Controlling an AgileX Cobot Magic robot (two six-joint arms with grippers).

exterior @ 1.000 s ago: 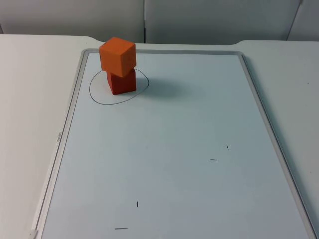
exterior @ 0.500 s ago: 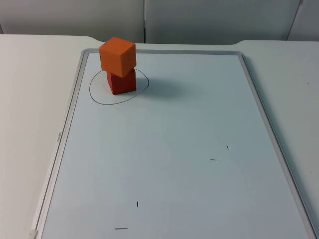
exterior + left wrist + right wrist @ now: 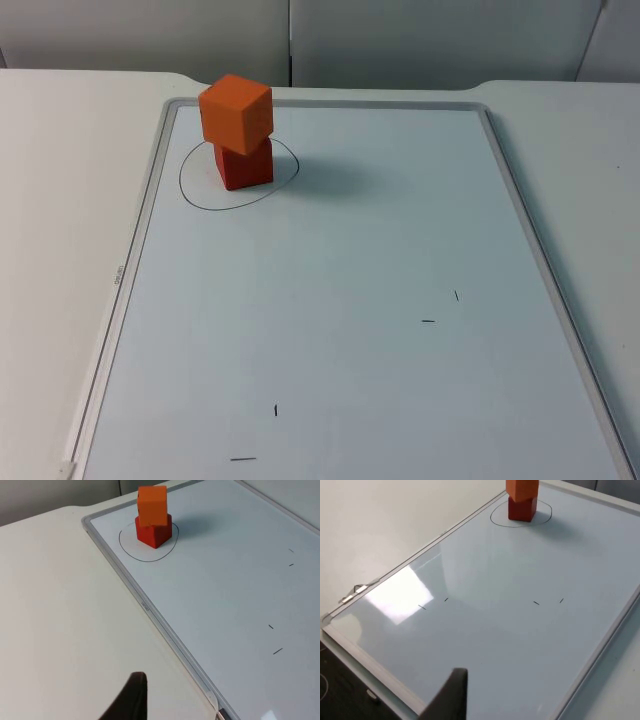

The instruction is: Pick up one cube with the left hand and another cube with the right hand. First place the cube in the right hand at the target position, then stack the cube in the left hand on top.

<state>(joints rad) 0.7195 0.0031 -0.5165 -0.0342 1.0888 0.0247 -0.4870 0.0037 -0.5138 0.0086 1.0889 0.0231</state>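
The left gripper (image 3: 131, 700) waits over the bare table beside the whiteboard (image 3: 330, 330), well apart from the drawn circle (image 3: 238, 172), and the right gripper (image 3: 451, 696) hangs over the board's end farthest from that circle; whether either pair of fingers is apart or together I cannot tell. The orange cube (image 3: 236, 113) sits on the red cube (image 3: 244, 165) inside the circle, slightly turned and overhanging. Both placing steps look done, so the next move probably calls for nothing but keeping both arms away from the 2 cubes.
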